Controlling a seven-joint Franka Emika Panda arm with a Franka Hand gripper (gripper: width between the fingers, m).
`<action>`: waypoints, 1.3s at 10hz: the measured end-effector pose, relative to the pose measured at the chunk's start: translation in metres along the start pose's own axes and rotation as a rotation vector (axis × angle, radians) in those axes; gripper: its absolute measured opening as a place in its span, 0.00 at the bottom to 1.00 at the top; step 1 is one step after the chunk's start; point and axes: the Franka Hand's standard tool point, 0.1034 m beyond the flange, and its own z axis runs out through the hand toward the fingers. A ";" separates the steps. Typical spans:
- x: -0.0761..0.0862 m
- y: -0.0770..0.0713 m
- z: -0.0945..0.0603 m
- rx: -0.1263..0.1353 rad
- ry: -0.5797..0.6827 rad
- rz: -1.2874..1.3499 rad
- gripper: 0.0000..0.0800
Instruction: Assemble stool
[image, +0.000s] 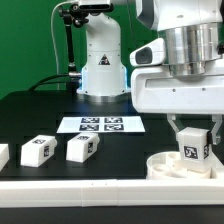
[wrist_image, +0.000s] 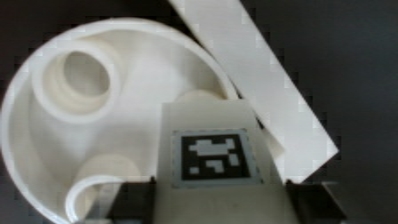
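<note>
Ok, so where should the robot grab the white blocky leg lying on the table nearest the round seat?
Probably from above, pinching the white plastic blocky leg across its two long flat sides, near the middle. It lies on its side on the black table, top free, and those sides look parallel, so the grip should stay steady.

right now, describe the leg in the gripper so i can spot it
Find the round white seat at the exterior view's right. One white leg stands over it, clamped in the gripper; the other legs lie loose further left in that view.
</note>
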 end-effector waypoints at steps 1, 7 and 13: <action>-0.001 0.000 0.000 0.003 -0.004 0.073 0.43; -0.009 -0.006 0.001 0.022 -0.042 0.521 0.43; -0.008 -0.006 0.001 0.048 -0.100 0.869 0.43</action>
